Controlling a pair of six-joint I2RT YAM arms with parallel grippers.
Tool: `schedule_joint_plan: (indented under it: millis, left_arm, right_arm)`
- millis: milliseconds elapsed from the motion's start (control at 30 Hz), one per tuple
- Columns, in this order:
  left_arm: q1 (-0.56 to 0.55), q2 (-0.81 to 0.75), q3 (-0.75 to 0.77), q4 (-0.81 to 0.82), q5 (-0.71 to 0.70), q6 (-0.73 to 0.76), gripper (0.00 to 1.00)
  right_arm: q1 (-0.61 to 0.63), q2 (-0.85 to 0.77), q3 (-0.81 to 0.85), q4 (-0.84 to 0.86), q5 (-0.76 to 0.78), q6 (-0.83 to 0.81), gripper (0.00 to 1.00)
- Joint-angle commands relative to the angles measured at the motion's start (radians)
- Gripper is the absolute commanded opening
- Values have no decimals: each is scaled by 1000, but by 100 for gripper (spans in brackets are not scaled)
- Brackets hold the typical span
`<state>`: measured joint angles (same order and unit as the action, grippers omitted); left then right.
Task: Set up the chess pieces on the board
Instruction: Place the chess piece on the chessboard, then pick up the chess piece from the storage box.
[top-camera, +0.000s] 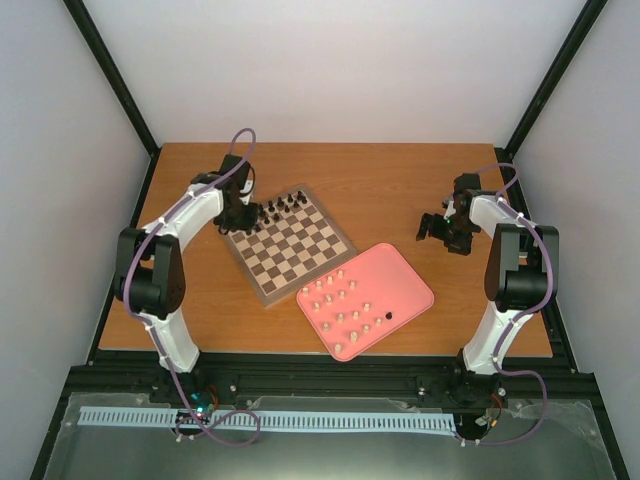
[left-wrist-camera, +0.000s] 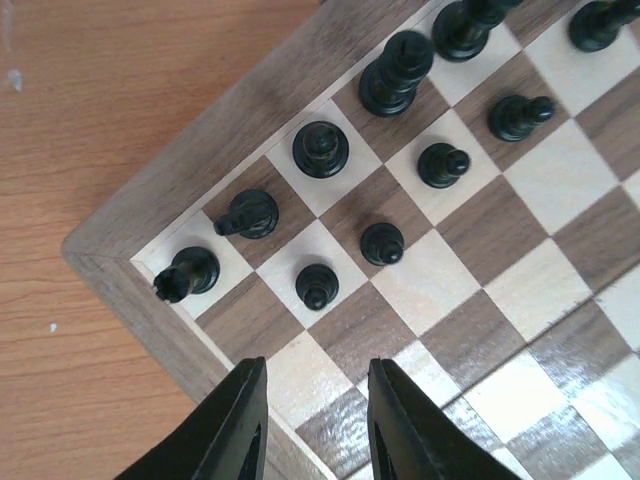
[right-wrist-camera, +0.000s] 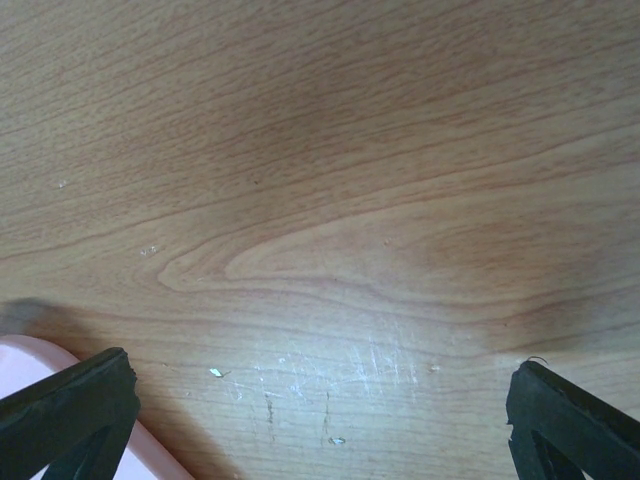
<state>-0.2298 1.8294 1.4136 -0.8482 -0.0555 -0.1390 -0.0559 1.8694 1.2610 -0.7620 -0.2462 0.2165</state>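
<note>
The board (top-camera: 300, 262) lies left of the table's middle, turned at an angle. Several dark chess pieces (top-camera: 281, 209) stand in two rows along its far edge. In the left wrist view they (left-wrist-camera: 321, 150) fill the corner squares of the board (left-wrist-camera: 180, 190). My left gripper (top-camera: 240, 216) hovers over the board's far left corner; it (left-wrist-camera: 315, 400) is open and empty, its jaws over bare squares. Several cream pieces (top-camera: 340, 296) and one dark piece (top-camera: 388, 317) lie in the pink tray (top-camera: 400, 275). My right gripper (top-camera: 438, 231) is wide open and empty over bare table (right-wrist-camera: 320, 420).
The pink tray sits right of the board, touching its near right corner; its corner (right-wrist-camera: 35, 352) shows at the lower left of the right wrist view. Black frame posts stand at the table's far corners.
</note>
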Motion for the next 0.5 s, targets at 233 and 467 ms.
schedule_joint_plan:
  millis: [233, 467]
  left_arm:
    - [-179, -215, 73, -94, 38, 22, 56]
    - [-486, -159, 111, -82, 57, 74, 59]
  right_arm:
    - [10, -21, -1, 1, 2, -9, 100]
    - [14, -24, 8, 1, 8, -3, 100]
